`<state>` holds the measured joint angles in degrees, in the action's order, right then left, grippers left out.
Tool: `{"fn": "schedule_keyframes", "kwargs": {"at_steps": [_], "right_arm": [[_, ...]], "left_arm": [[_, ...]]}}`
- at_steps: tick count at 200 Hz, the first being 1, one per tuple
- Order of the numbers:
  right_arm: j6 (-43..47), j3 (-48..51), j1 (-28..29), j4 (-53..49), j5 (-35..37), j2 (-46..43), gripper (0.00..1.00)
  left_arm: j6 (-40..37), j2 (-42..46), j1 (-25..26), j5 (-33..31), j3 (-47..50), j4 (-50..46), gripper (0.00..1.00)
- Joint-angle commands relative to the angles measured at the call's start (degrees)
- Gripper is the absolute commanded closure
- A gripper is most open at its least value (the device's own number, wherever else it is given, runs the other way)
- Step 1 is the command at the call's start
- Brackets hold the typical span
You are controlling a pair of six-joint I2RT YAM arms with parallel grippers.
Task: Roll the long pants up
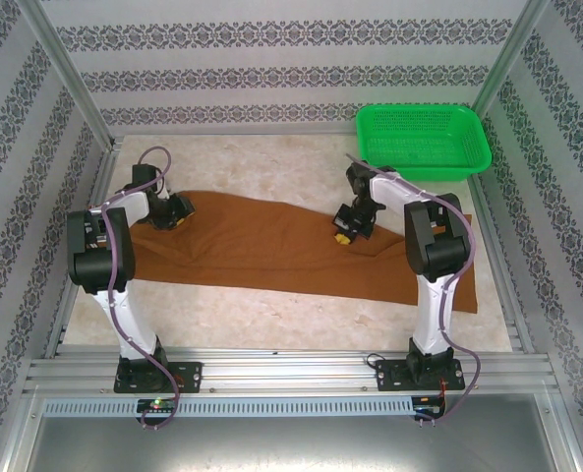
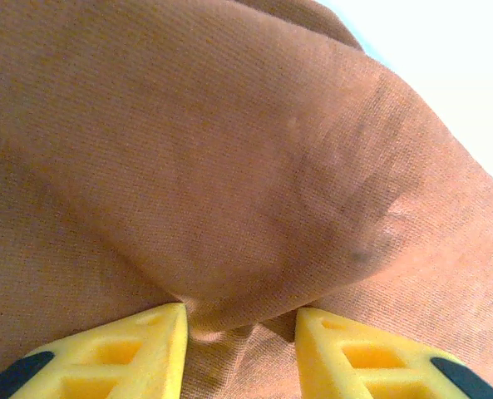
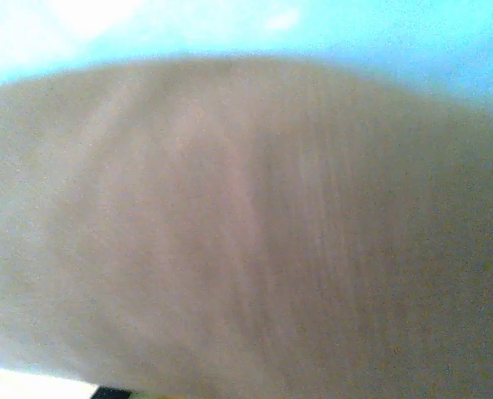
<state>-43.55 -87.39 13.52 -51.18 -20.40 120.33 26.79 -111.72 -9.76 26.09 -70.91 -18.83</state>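
The long pants [image 1: 271, 251] lie spread across the table as a long rust-brown strip running from left to right. My left gripper [image 1: 180, 214] is at their far left end. In the left wrist view its yellow fingers [image 2: 146, 349] stand apart with a raised fold of the pants [image 2: 229, 166] between them, and the gripper [image 2: 239, 320] is partly open. My right gripper [image 1: 343, 236] is down on the far edge of the pants, right of the middle. In the right wrist view blurred brown cloth [image 3: 246, 249] bulges close to the lens and hides the fingers.
A green plastic basket [image 1: 424, 140] stands at the back right corner, just behind the right arm. Bare pale tabletop [image 1: 271, 172] lies behind the pants, and a strip of it runs in front of them. Metal frame rails border the table.
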Motion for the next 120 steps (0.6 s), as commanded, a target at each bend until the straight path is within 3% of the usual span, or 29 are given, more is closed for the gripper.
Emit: {"fn": "schedule_keyframes", "kwargs": {"at_steps": [1,31,70,93,96,102,109,120], "right_arm": [[2.0,-5.1,-1.0,-2.4,2.0,2.6,1.0],[5.7,-11.5,-1.7,-4.5,7.3,0.1,1.0],[10.0,-15.5,-4.7,-9.6,15.3,-11.2,1.0],[10.5,-8.5,-7.9,-9.8,14.0,-20.3,0.81],[10.5,-7.4,-8.3,-9.7,13.6,-21.5,0.74],[10.4,-4.1,-9.2,-9.1,12.9,-23.9,0.69],[10.0,-0.4,-10.4,-8.3,12.1,-26.8,0.51],[9.6,5.1,-12.2,-6.8,9.8,-30.9,0.4]], "left_arm": [[0.3,-1.9,1.1,0.3,-2.6,-1.6,0.61],[0.1,1.5,1.1,-2.0,-6.4,-1.1,0.55],[-3.7,9.9,-1.4,-9.1,-15.2,-12.5,0.47],[-0.4,13.7,-5.0,-6.8,-12.6,-14.2,0.44],[0.1,14.4,-5.4,-6.4,-11.6,-13.9,0.44],[1.1,15.9,-5.9,-6.4,-9.1,-13.2,0.44],[1.7,17.5,-6.4,-6.8,-6.0,-12.6,0.44],[2.4,20.2,-7.0,-7.9,-0.9,-11.1,0.43]]}}
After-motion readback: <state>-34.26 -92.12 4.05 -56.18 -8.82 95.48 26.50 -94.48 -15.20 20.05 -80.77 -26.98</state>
